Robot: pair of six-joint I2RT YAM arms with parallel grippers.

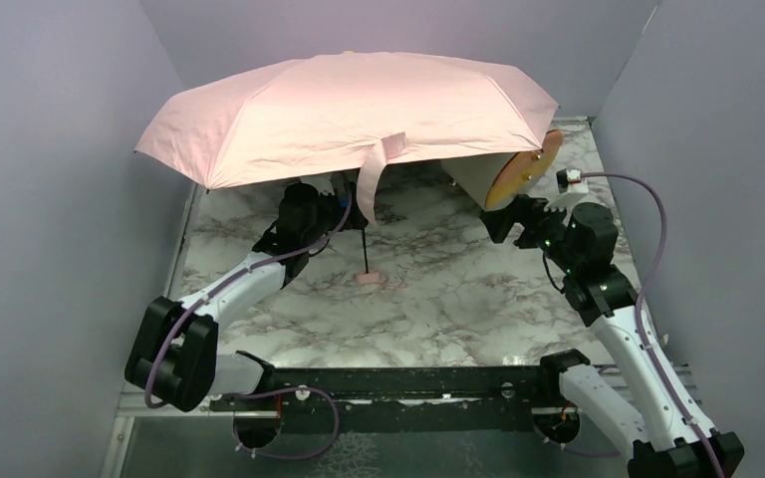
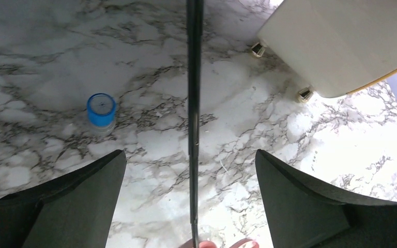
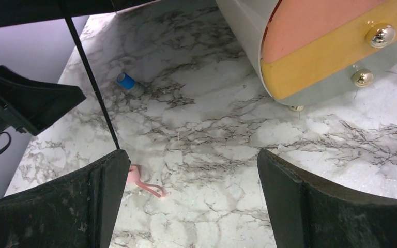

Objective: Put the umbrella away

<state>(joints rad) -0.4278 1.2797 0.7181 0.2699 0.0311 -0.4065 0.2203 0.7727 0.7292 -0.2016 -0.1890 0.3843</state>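
Note:
The umbrella stands open, its pale pink canopy spread over the back of the table and its strap hanging down in front. Its thin black shaft runs down to the small pink handle, which rests on the marble. My left gripper is open under the canopy, with the shaft between its fingers and a wide gap on each side. My right gripper is open and empty, high over the marble just in front of the drum. From there the handle shows beside its left finger.
A cream drum with an orange face lies on its side at the back right, partly under the canopy edge. A small blue-capped bottle stands on the marble left of the shaft. Grey walls close in both sides and the back.

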